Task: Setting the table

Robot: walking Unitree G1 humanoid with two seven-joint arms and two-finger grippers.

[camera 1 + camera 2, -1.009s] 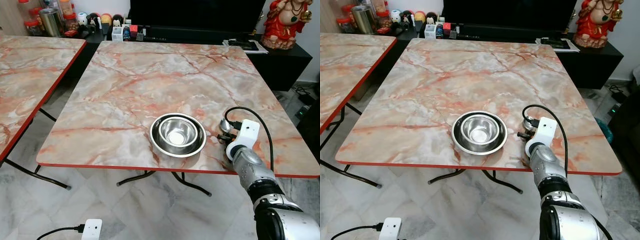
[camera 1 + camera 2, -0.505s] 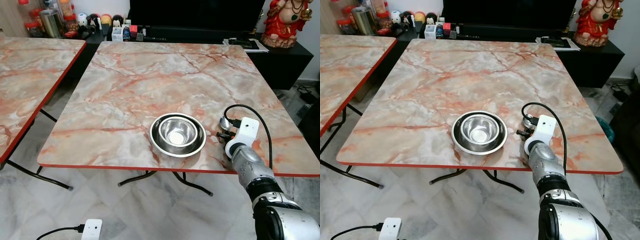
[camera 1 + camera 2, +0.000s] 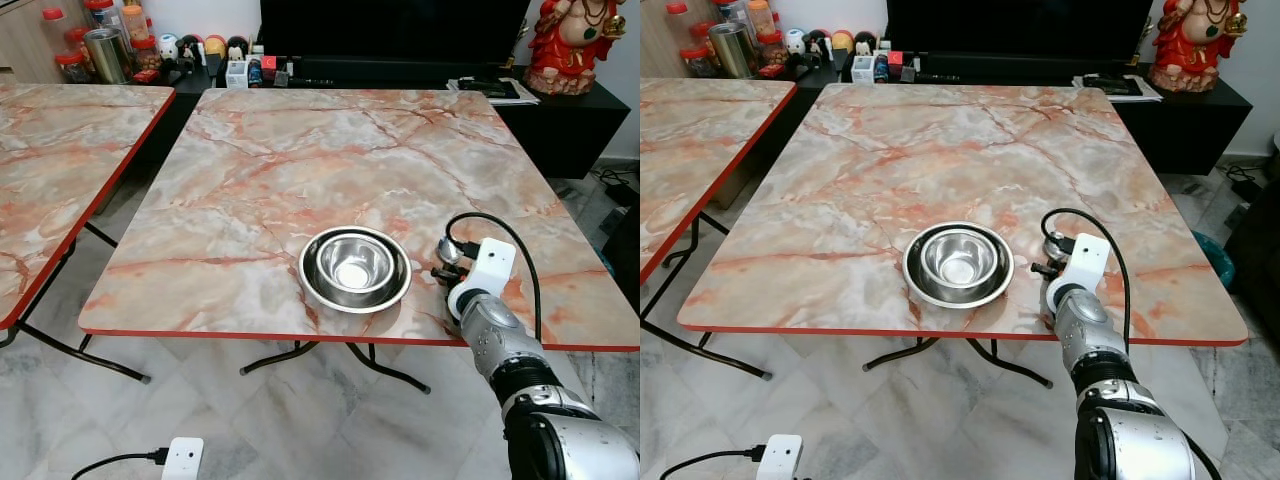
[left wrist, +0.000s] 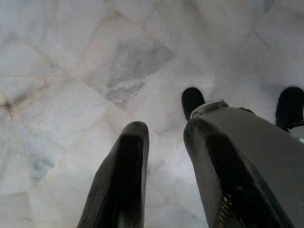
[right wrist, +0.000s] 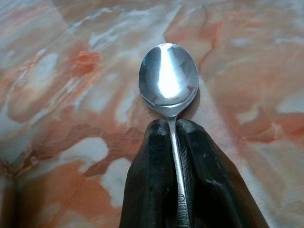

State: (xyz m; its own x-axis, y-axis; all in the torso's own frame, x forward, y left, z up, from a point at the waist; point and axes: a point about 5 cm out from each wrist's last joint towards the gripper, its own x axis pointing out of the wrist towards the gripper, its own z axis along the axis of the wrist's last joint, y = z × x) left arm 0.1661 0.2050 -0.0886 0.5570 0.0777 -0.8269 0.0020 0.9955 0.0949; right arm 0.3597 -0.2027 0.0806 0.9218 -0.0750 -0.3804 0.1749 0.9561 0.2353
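Bowls [image 3: 355, 268]: two nested, steel, inner one bare | right end effector [image 5: 172, 127]: clamps spoon [image 5: 168, 78] beside them

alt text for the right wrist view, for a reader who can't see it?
The right gripper has its two black fingers shut on the handle of a metal spoon, whose shiny bowl faces up just past the fingertips. Behind it is the table, marbled in pink, orange and white.
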